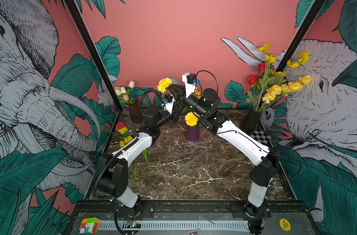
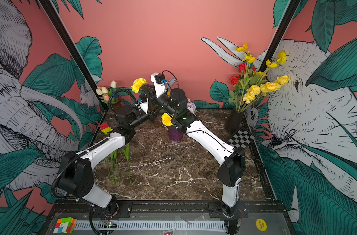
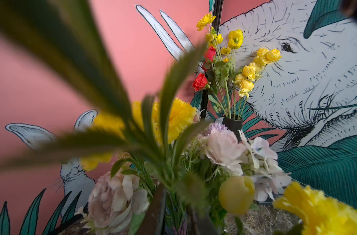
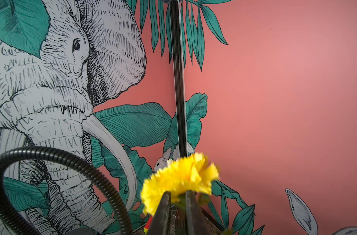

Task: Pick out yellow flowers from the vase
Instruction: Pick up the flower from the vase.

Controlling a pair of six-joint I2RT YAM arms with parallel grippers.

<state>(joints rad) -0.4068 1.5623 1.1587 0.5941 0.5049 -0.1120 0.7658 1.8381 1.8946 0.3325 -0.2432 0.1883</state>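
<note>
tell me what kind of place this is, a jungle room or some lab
Most likely a robot test cell dressed as a jungle: left arm and right arm mounted on a black rail, printed elephant wall panels in black framing, and a checkerboard card.

In the left wrist view, blurred dark green leaves [image 3: 75, 77] veil the frilly yellow carnation heads [image 3: 179, 118], and the left gripper [image 3: 176, 203] is a dark, cut-off smear. In both top views the black-and-white right arm [image 1: 196, 104] hides most of the pale lilac-and-white bouquet [image 2: 190, 105] at 12 o'clock.
</note>
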